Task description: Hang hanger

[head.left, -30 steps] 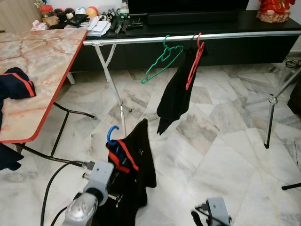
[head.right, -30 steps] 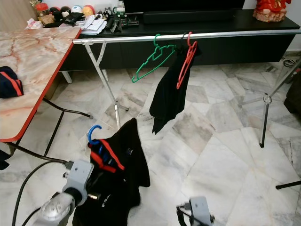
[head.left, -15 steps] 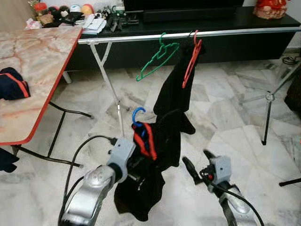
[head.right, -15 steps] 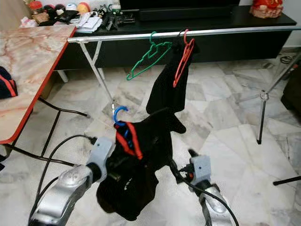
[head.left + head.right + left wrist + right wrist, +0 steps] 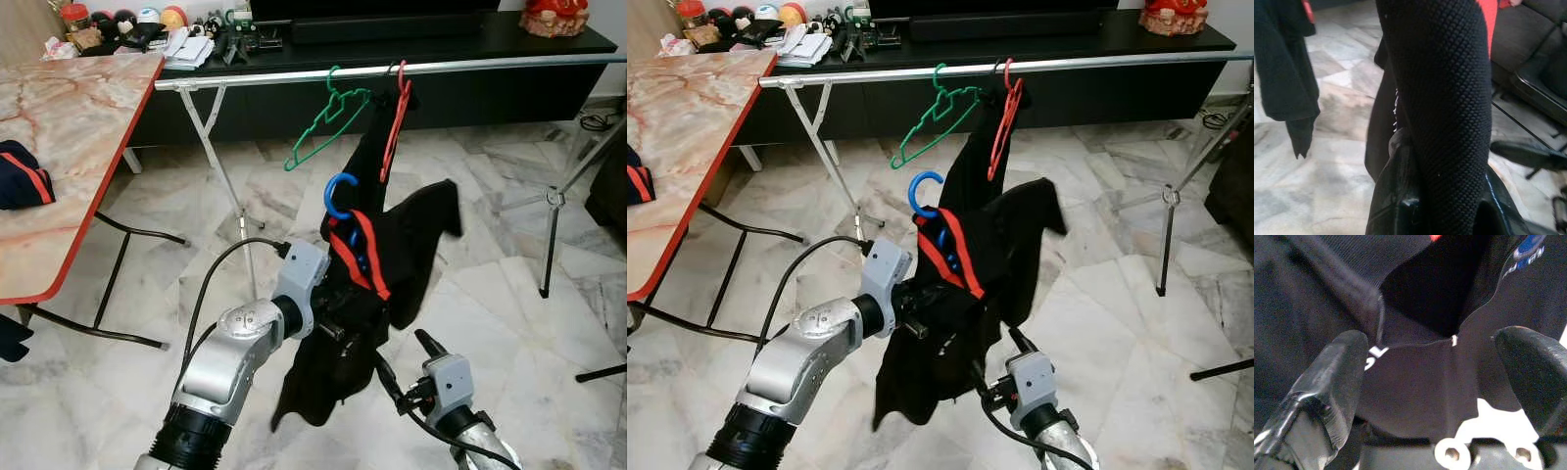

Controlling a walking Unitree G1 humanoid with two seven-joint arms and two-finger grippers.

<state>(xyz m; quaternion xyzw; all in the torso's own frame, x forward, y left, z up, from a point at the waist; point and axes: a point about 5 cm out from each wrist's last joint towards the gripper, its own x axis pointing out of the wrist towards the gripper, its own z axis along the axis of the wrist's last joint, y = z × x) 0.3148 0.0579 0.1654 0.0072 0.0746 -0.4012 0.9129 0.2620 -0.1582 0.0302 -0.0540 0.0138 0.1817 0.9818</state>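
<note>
Left eye view — left gripper (image 5: 338, 328) clamps black garment (image 5: 392, 264) beneath blue hanger (image 5: 340, 196); right gripper (image 5: 1444, 377) gapes.

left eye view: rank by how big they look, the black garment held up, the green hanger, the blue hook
1. black garment, though it is nearer the camera
2. green hanger on the rail
3. blue hook, smallest

The left gripper grips the garment.

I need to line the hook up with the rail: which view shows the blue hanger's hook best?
The left eye view: the blue hanger's hook stands clear above the black garment, below the rail. The right eye view shows it much the same. The left wrist view shows mesh fabric up close, the right wrist view dark cloth.
</note>
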